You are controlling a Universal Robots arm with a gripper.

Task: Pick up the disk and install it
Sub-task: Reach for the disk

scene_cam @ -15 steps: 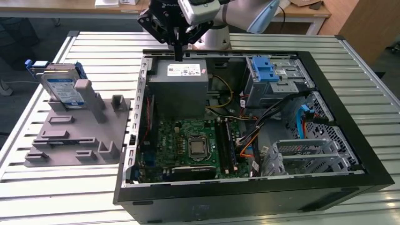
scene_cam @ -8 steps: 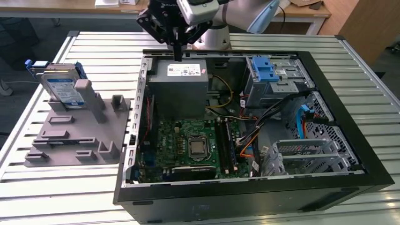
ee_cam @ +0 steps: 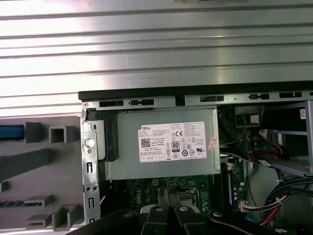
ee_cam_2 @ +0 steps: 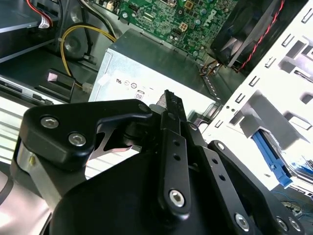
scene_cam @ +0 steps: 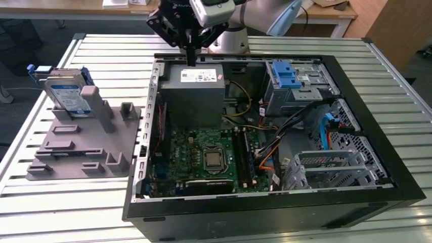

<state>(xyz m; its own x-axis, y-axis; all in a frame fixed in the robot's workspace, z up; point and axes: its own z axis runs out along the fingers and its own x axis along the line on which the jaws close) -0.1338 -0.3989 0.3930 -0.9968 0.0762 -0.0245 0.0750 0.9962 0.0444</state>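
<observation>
Silver disk (scene_cam: 68, 96): blue side rails and a blue-and-white label. It stands on edge in a slot of the grey holder, at the exterior view's left.
Grey holder (scene_cam: 81, 147): plastic block with slots and posts. It lies flat on the table just beside the computer case.
Gripper (scene_cam: 191, 61): fingers pressed together with nothing between them, pointing down over the power supply at the case's far wall.
Disk vs gripper: well apart. The disk is off to the exterior view's left of the gripper and outside the case.
Power supply (ee_cam: 161, 144): grey metal box with a white sticker, directly under the gripper in both wrist views.
Computer case (scene_cam: 270, 212): black tower on its side with the panel off. The green motherboard (scene_cam: 202, 157) and cables are exposed.
Drive cage (scene_cam: 297, 83): metal with a blue latch, at the exterior view's right inside the case.
Table (scene_cam: 284, 43): slatted silver aluminium, carrying the case and the holder.
Room: wooden desk (scene_cam: 331, 17) and wood panel behind the table, and a dark floor.
</observation>
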